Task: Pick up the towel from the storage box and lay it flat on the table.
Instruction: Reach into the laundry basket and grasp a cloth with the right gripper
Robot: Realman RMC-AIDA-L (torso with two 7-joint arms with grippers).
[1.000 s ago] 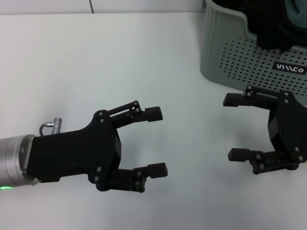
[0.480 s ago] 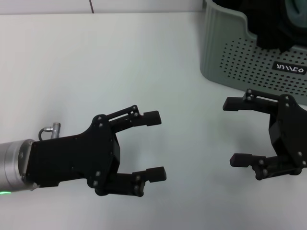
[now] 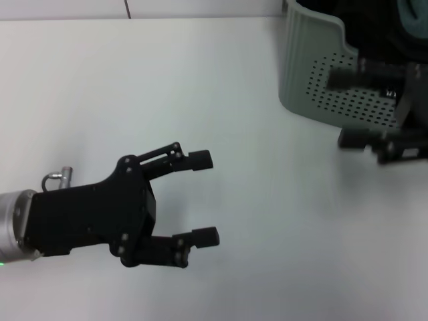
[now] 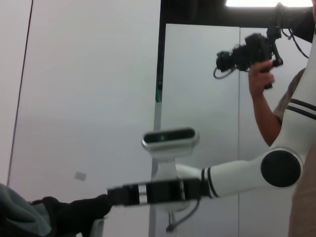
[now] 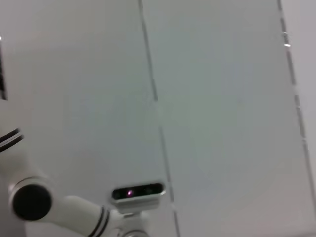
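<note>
The grey-green storage box [image 3: 306, 63] stands at the back right of the white table [image 3: 200, 87], its dotted side facing me. A sliver of teal-green cloth [image 3: 414, 10] at the box's far right corner looks like the towel; the rest of it is hidden. My right gripper [image 3: 342, 108] hangs open in front of the box's perforated side, blurred, with nothing between its fingers. My left gripper [image 3: 204, 197] hovers open and empty over the table at the lower left, far from the box.
A dark black cloth bundle [image 3: 374, 27] fills the visible part of the box. The table's far edge [image 3: 134, 18] runs along the top. In the left wrist view a person [image 4: 261, 113] holding a camera stands behind my right arm [image 4: 222, 180].
My right gripper has moved away from me, from over the table up to the box's perforated side. My left gripper has drifted slightly left and back. Both stay open.
</note>
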